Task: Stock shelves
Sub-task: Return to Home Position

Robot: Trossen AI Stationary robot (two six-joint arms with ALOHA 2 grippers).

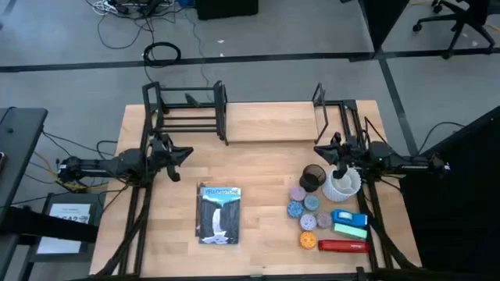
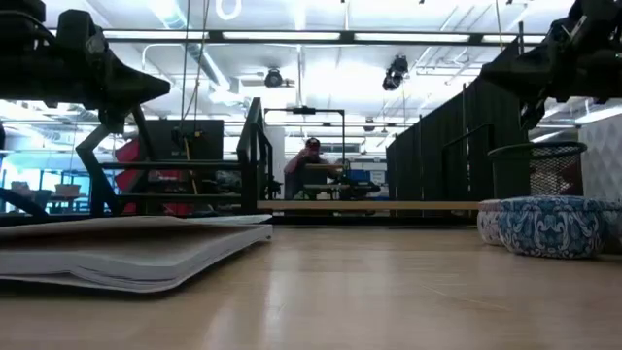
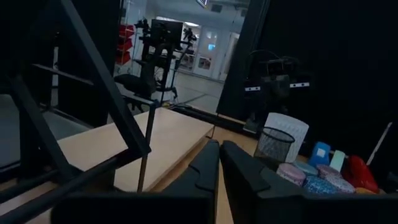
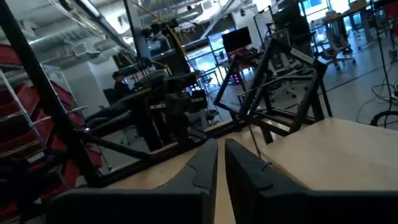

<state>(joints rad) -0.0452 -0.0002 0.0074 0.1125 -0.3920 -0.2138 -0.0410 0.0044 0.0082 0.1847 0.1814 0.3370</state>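
The shelves (image 1: 234, 117) stand along the table's far edge: a black tube rack (image 1: 183, 109) at the left joined to a pale board (image 1: 269, 122) with black upright ends. A Yellowstone book (image 1: 219, 215) lies flat at the table's middle near side. My left gripper (image 1: 187, 153) hovers shut at the left, near the rack, holding nothing. My right gripper (image 1: 319, 148) hovers shut at the right, above a black mesh cup (image 1: 312, 176) and a white ribbed pot (image 1: 344, 183). In the wrist views, each gripper's fingers (image 3: 219, 165) (image 4: 221, 163) nearly meet.
Right of the book lie several small round tins (image 1: 303, 207), a blue box (image 1: 349, 218), a green block (image 1: 351, 230) and a red stapler-like item (image 1: 342, 246). Bare tabletop (image 1: 266, 164) lies between the arms. A person (image 2: 311, 160) sits far behind the table.
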